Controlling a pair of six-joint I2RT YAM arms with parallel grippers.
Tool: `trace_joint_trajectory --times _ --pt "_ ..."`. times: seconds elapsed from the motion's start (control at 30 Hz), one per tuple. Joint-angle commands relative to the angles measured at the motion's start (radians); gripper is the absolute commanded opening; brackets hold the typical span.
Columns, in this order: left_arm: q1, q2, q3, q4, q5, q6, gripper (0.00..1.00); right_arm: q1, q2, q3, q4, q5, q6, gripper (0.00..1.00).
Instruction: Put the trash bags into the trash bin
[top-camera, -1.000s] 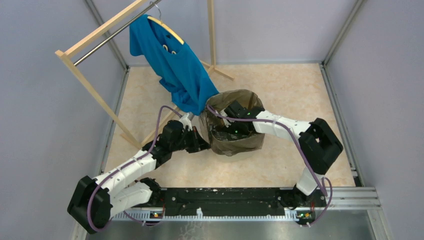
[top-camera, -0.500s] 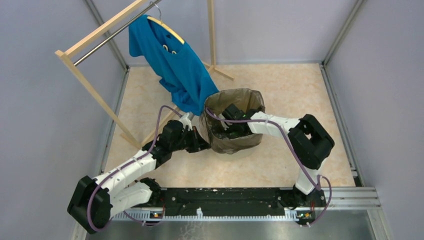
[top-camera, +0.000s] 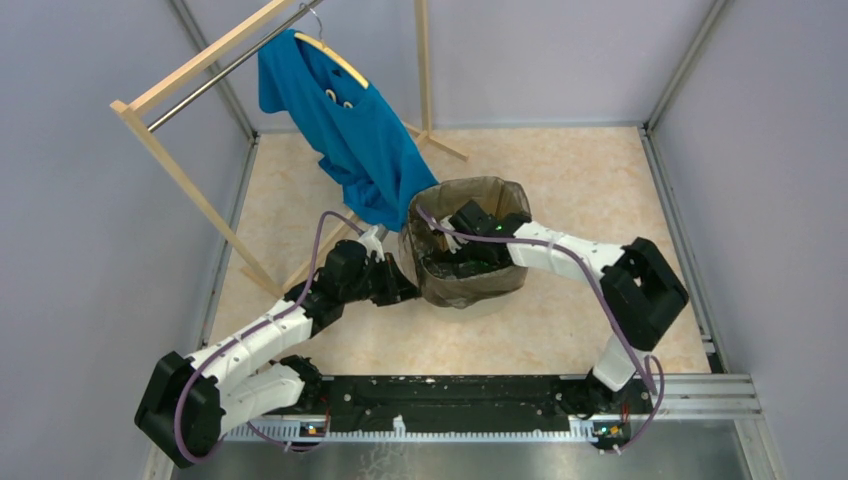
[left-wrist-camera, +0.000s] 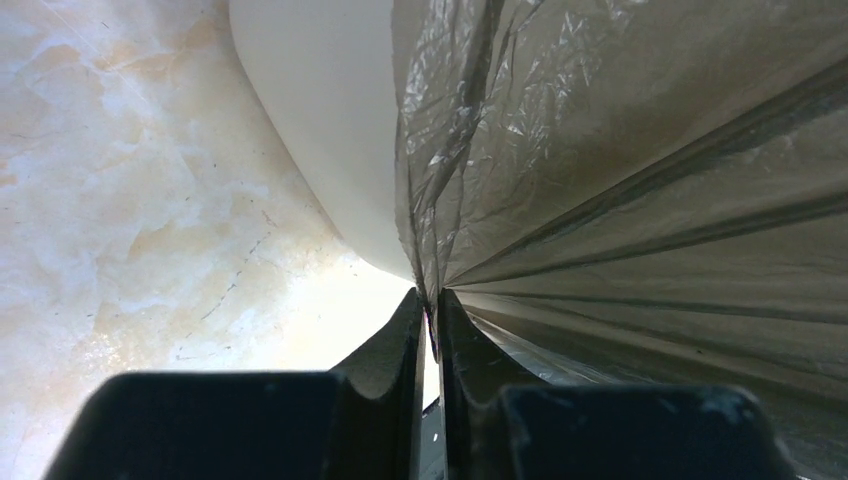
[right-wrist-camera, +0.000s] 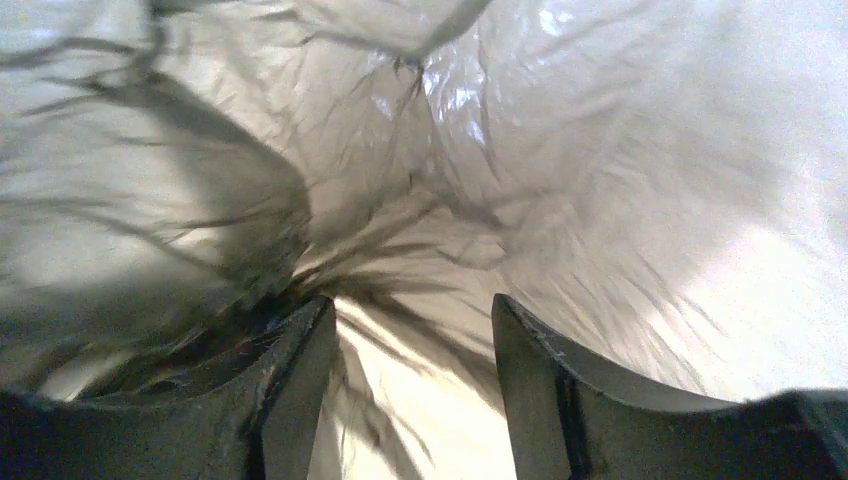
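The dark, see-through trash bag (top-camera: 497, 190) is draped over the trash bin (top-camera: 470, 304), lining its inside and hanging down its outer walls. In the left wrist view the bin's cream wall (left-wrist-camera: 320, 120) shows beside the hanging bag (left-wrist-camera: 620, 150). My left gripper (left-wrist-camera: 430, 305) is low at the bin's left side (top-camera: 408, 290), shut on a thin fold of the bag. My right gripper (top-camera: 450, 262) reaches down inside the bin. It is open (right-wrist-camera: 415, 310), with crinkled bag film (right-wrist-camera: 560, 150) ahead and nothing held between the fingers.
A wooden clothes rack (top-camera: 180, 160) stands at the back left, with a blue shirt (top-camera: 350, 130) on a hanger reaching down to the bin's left rim. Grey walls enclose the floor on three sides. The arms' base rail (top-camera: 450, 405) runs along the near edge.
My right gripper's jaws have spread wider inside the bin, and its elbow swung in, then back out. The left arm has stayed in place at the bag's fold.
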Motion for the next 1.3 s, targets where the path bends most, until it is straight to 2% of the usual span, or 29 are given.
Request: trace_joint_trajectory --times 0.0,0.2,0.33,0.53,0.67,0.8,0.93,1.07,1.27 --pt "0.001 -0.008 0.032 0.001 -0.009 0.016 0.15 0.009 -0.141 0.094 -0.037 -0.015 0.032 0.61" --pt "0.000 -0.021 0.029 -0.015 -0.016 0.015 0.20 0.009 -0.218 0.157 -0.089 0.010 0.057 0.70" --pt "0.000 -0.052 0.024 -0.041 -0.030 0.015 0.30 0.009 -0.274 0.187 -0.078 -0.002 0.072 0.77" --pt "0.001 -0.121 0.033 -0.110 -0.081 0.028 0.41 0.009 -0.341 0.237 -0.075 0.006 0.088 0.81" --pt "0.001 -0.169 0.045 -0.173 -0.117 0.044 0.49 0.008 -0.383 0.241 -0.069 0.057 0.090 0.87" --pt "0.001 -0.202 0.075 -0.246 -0.158 0.062 0.59 0.009 -0.414 0.265 -0.090 0.110 0.098 0.87" --pt "0.000 -0.239 0.095 -0.288 -0.216 0.070 0.69 0.009 -0.488 0.273 -0.072 0.064 0.106 0.88" --pt "0.003 -0.267 0.093 -0.278 -0.264 0.079 0.74 0.010 -0.579 0.250 -0.040 0.027 0.124 0.89" --pt "0.002 -0.161 0.122 -0.229 -0.267 0.120 0.84 0.009 -0.787 0.141 0.069 -0.036 0.156 0.94"
